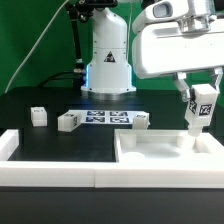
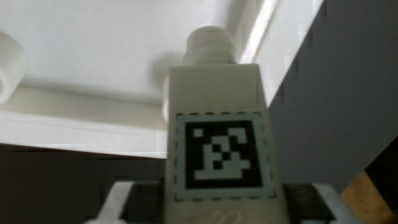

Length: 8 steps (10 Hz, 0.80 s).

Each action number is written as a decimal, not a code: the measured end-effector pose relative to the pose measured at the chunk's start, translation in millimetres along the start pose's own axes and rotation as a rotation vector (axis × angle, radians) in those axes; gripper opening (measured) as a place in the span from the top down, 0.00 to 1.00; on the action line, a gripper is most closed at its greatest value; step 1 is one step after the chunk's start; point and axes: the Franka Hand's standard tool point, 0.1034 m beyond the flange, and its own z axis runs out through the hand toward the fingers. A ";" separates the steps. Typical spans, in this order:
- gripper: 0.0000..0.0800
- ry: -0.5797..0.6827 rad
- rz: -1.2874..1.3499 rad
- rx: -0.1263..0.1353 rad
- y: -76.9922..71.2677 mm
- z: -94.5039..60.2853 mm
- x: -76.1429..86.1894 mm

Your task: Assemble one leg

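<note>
My gripper (image 1: 200,92) is shut on a white leg (image 1: 200,112) with a black-and-white tag and holds it upright over the far right corner of the large white panel (image 1: 160,152). In the wrist view the leg (image 2: 217,120) fills the middle, its screw tip pointing down at the panel (image 2: 89,110), with my fingers (image 2: 128,200) on both sides of it. I cannot tell whether the tip touches the panel. Three more legs lie on the table: one (image 1: 38,116) at the exterior view's left, one (image 1: 68,122) beside it, one (image 1: 140,122) near the panel.
The marker board (image 1: 105,119) lies flat in front of the robot base (image 1: 108,60). A white raised border (image 1: 40,170) runs along the table's front and left edges. A green backdrop stands behind.
</note>
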 end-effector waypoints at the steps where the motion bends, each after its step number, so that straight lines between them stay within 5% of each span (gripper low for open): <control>1: 0.63 0.013 -0.001 -0.004 0.4 -0.9 1.6; 7: 0.63 0.065 0.006 -0.012 9.0 14.4 18.2; 8: 0.63 0.155 -0.008 -0.042 15.9 13.4 25.6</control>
